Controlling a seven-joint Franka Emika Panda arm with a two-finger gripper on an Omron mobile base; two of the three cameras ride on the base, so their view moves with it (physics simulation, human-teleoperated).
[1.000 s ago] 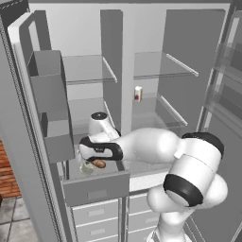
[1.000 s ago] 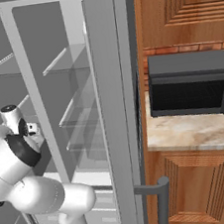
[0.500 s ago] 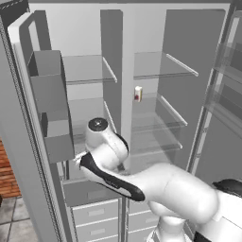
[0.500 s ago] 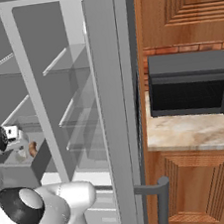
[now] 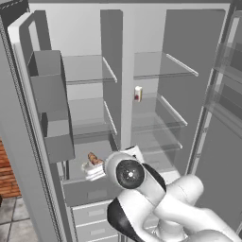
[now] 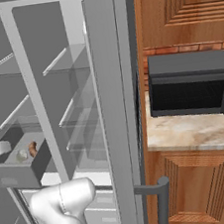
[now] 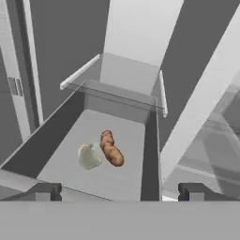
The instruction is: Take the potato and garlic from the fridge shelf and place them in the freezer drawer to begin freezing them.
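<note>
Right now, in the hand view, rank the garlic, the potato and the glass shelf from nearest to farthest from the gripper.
1. Garlic, in the drawer, left of the open gripper.
2. Potato, touching or nearly touching the garlic's right; nearly a tie.
3. Glass shelf, beyond the drawer's back wall.

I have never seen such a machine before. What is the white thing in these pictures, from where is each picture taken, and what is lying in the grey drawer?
The white thing is a robot arm in a computer-drawn kitchen, standing before an open fridge. Two pictures come from cameras on its base, behind it to the left and to the right. The third comes from a camera on its hand, looking down along the gripper, whose two dark tips stand wide apart, holding nothing. Below it is the freezer drawer, pulled open. On its floor lie the potato, orange-brown, and the garlic, pale, side by side. A small white carton stands on a fridge shelf. A black microwave sits on the counter to the right.
</note>
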